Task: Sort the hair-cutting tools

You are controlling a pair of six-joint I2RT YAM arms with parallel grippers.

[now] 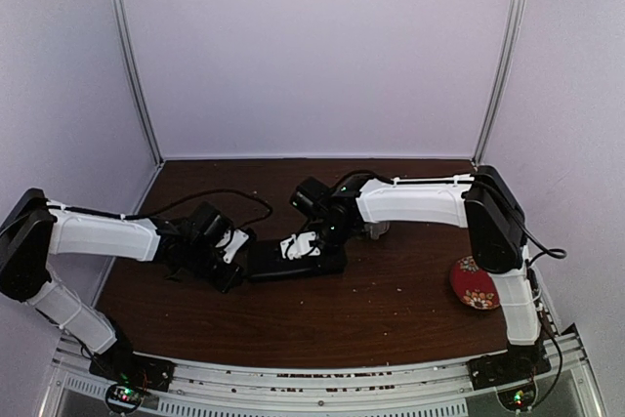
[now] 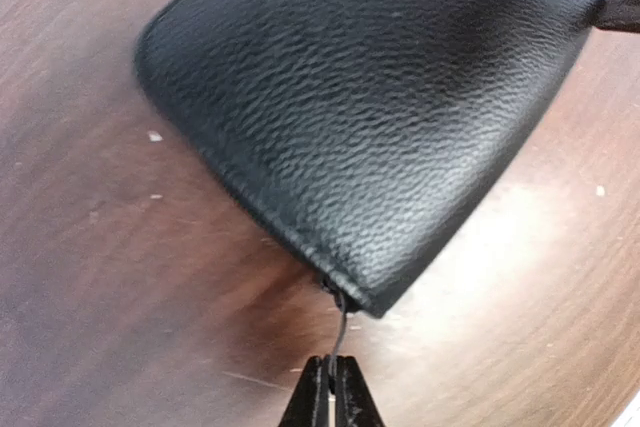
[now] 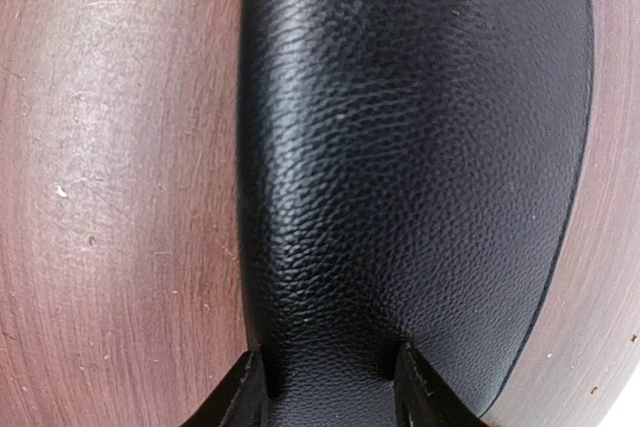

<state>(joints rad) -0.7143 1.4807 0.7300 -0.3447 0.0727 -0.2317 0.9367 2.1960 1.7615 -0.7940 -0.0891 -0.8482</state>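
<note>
The left gripper [image 2: 331, 377] is pinched narrow on the thin zipper pull [image 2: 341, 327] of the black case [image 2: 380, 117], which lies just ahead of it on the bench [image 2: 90, 277]. The right gripper [image 3: 332, 379] clamps the end of the case. No scissors or clips show; probably they are inside. The case seems soft and grainy, so hold it firmly.

The dark wooden table [image 1: 391, 310] carries a black case [image 1: 273, 263] and red floral plate [image 1: 475, 285].

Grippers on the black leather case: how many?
2. Left gripper pinches the thin zipper pull at the corner of the black grained-leather case; right gripper squeezes the case body between its fingers. Neither hidden.
</note>
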